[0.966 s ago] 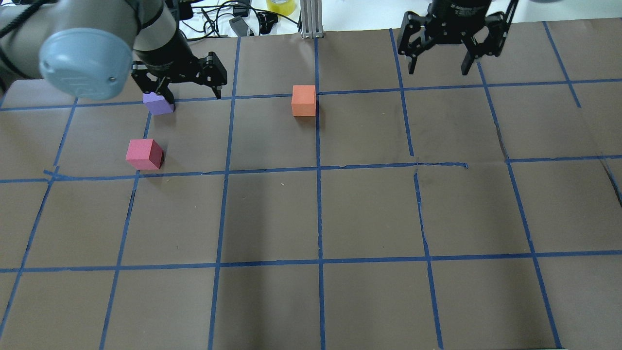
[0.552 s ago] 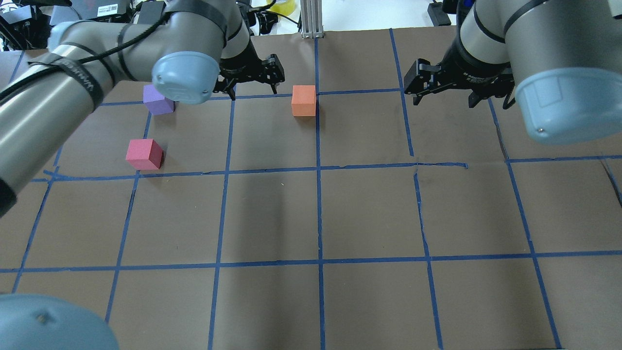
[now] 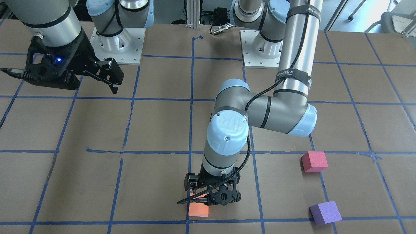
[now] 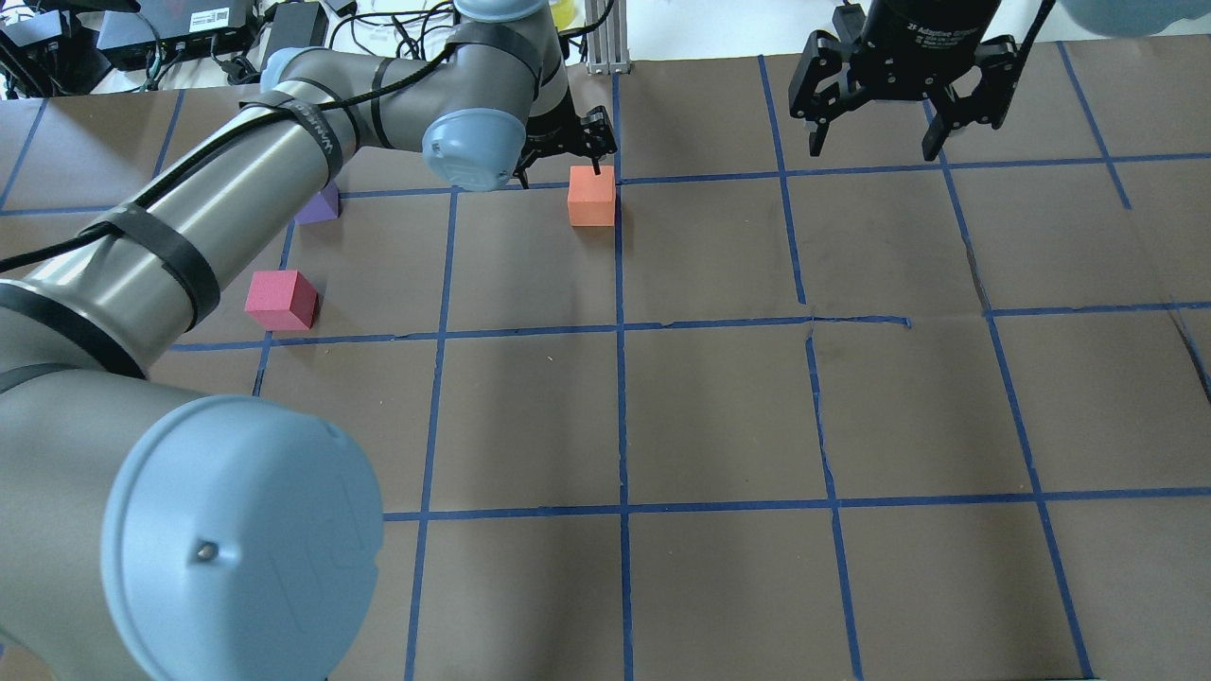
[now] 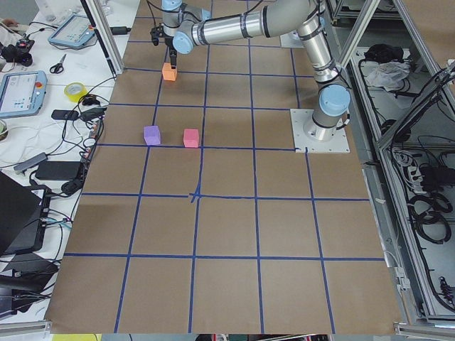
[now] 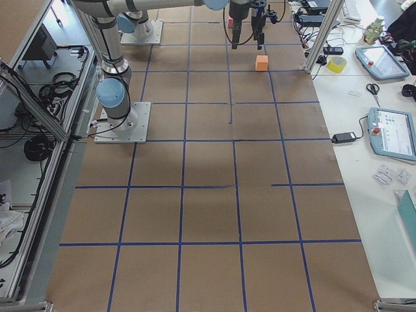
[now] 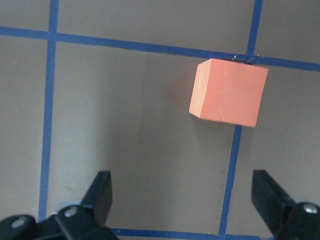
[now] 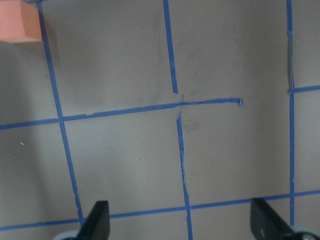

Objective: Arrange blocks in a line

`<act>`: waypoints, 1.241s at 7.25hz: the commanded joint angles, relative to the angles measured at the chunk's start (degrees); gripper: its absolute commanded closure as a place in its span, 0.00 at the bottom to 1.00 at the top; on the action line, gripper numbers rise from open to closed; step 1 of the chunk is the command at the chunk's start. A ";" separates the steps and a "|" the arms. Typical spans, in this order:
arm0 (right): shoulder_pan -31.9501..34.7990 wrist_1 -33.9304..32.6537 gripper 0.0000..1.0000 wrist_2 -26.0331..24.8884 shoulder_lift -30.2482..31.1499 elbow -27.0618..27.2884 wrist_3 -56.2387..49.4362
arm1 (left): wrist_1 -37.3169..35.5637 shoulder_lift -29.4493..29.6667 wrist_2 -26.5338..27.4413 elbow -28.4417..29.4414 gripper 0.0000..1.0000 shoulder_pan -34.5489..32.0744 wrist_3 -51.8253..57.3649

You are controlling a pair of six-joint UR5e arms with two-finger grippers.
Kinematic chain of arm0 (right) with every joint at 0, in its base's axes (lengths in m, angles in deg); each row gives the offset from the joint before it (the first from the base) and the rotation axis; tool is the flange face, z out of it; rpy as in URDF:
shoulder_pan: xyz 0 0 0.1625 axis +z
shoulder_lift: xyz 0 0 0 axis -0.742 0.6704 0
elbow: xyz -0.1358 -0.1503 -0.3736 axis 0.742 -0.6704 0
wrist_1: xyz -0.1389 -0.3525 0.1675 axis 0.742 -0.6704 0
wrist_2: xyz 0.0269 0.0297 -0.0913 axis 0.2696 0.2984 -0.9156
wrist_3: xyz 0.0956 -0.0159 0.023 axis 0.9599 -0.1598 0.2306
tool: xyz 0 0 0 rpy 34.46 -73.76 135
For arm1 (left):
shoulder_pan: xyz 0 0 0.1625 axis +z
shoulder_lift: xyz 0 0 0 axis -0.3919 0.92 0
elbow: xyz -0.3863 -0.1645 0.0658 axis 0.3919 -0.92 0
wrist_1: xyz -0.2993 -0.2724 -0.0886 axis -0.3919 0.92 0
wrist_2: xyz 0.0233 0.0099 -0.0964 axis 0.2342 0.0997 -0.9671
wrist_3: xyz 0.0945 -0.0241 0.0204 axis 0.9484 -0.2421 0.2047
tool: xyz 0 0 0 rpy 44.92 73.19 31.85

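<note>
The left gripper has left the purple block and swung across the bench to the orange block, while the right gripper has barely moved, staying high near the far edge. None of the three blocks has shifted.

The left jaws are spread wide and hold nothing. In the left wrist view the orange block lies ahead of them and toward the right-hand jaw, not between the two. From overhead, one jaw tip shows at the far edge of that block. The right jaws are also wide open and empty, hanging above bare brown paper and blue tape lines.

The orange block sits near the far middle of the bench, one corner at a crossing of the tape. The purple block rests well apart from it on the robot's left, partly hidden by the left arm in the overhead view. The pinkish-red block stands near the purple one, closer to the robot. The three blocks do not form a line.
</note>
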 commanded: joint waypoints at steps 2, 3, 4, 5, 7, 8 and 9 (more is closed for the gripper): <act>-0.21 -15.48 0.00 0.28 12.41 16.10 1.79 | -1.52 5.65 0.02 5.13 0.00 -1.41 -2.85; -0.30 -14.72 0.00 0.55 5.89 10.03 1.62 | -1.61 6.62 0.11 5.83 0.00 -1.41 -2.77; -0.30 -4.79 0.00 0.46 0.16 -0.12 1.62 | -1.70 7.41 0.46 5.84 0.00 -1.41 -2.77; -0.30 2.18 0.00 -0.24 -2.07 -3.53 1.53 | -1.70 8.12 0.55 5.49 0.00 -1.41 -3.11; -0.21 -0.87 0.01 -0.06 5.95 7.78 1.35 | -1.61 9.26 0.46 5.40 0.00 -1.41 -3.21; -0.21 -11.96 0.00 -0.07 11.48 17.43 1.00 | -1.79 9.79 -0.23 5.40 0.00 -1.41 -3.99; -0.47 -20.78 0.00 -0.15 11.88 19.27 -0.65 | -6.66 10.66 -0.67 4.97 0.11 -1.32 -3.82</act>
